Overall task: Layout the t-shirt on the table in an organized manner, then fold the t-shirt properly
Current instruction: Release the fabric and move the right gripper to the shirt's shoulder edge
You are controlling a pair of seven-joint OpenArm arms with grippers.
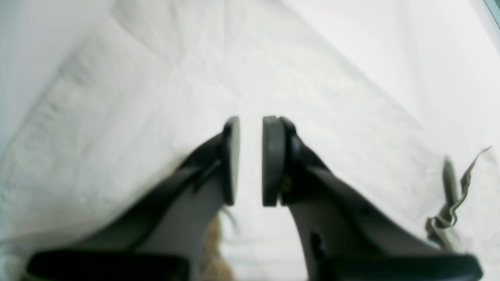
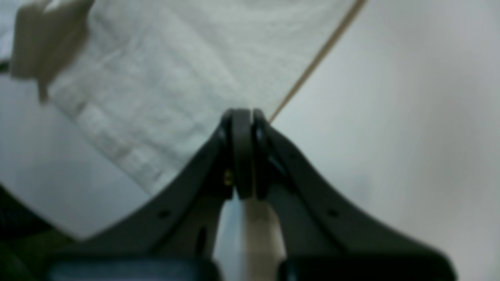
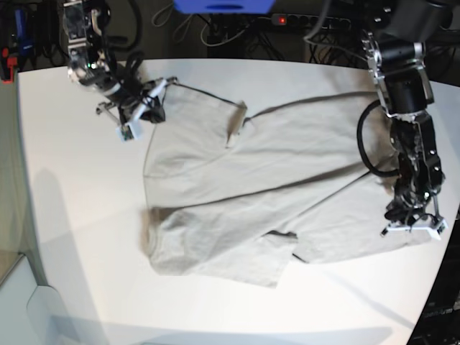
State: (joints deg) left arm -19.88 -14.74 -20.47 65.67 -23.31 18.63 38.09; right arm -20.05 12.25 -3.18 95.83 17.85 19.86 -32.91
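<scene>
The light grey-beige t-shirt [image 3: 287, 165] lies spread and wrinkled across the white table [image 3: 72, 215]. One part is folded over near its front [image 3: 280, 255]. My right gripper [image 3: 153, 100] is at the shirt's far left corner. In the right wrist view it [image 2: 243, 156] is shut, with a strip of the shirt's edge [image 2: 259, 230] between the fingers and the shirt [image 2: 175, 70] stretching away. My left gripper [image 3: 413, 228] is low over the shirt's right edge. In the left wrist view it [image 1: 250, 160] is open by a narrow gap above the cloth [image 1: 156, 97].
Cables and a power strip [image 3: 287, 20] lie beyond the table's back edge. A black cable loop [image 3: 368, 144] hangs from the left arm. The table's right edge [image 3: 449, 237] runs close to the left gripper. A crumpled fold of the shirt shows beside the left gripper.
</scene>
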